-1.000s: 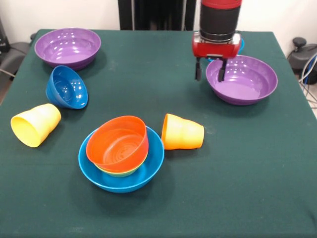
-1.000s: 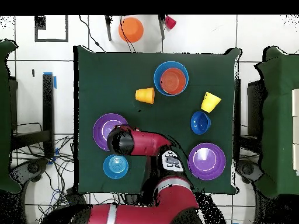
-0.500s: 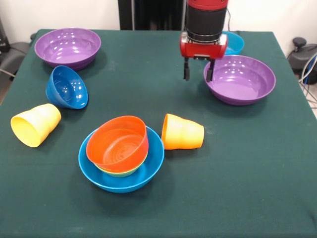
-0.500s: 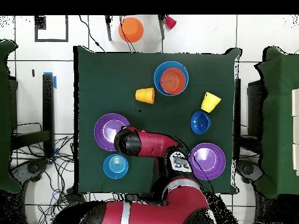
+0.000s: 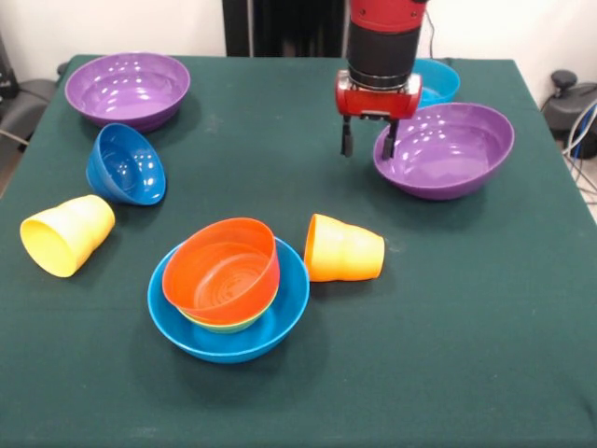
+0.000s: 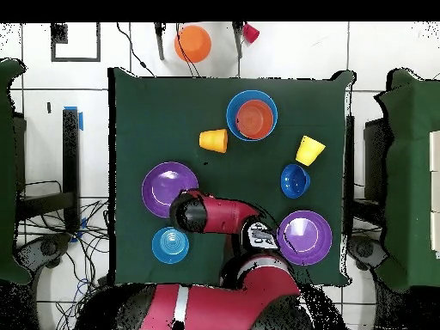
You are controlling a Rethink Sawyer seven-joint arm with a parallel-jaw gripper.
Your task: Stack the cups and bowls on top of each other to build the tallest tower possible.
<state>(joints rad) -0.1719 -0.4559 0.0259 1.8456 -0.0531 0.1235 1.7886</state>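
Purple bowl (image 5: 448, 149): sitting near the table's far right in the front view, tilting, its near-left rim dipped; my right finger in that view is sitting at that rim, inside or just over it, I cannot tell which.
My gripper (image 5: 365, 140): hanging with jaws parted; I cannot tell if they are pinching the rim.
Cyan bowl (image 5: 437, 80): sitting behind the purple bowl, half hidden by my arm.
Second purple bowl (image 5: 128, 89): sitting upright at the far left corner.
Dark blue bowl (image 5: 126, 165): tipping on its side, just in front of it.
Yellow cup (image 5: 66, 233): lying on its side, mouth facing the camera.
Orange bowl (image 5: 223, 269): leaning inside the blue bowl (image 5: 280, 322), a green rim peeking beneath.
Orange cup (image 5: 342, 249): lying on its side beside the blue bowl.
Table (image 5: 448, 327): covered in dark green cloth.
Room: white tiled floor (image 6: 86, 51) showing overhead, cables trailing; an orange thing (image 6: 192, 42) and a red cup (image 6: 250, 33) sitting off the table.
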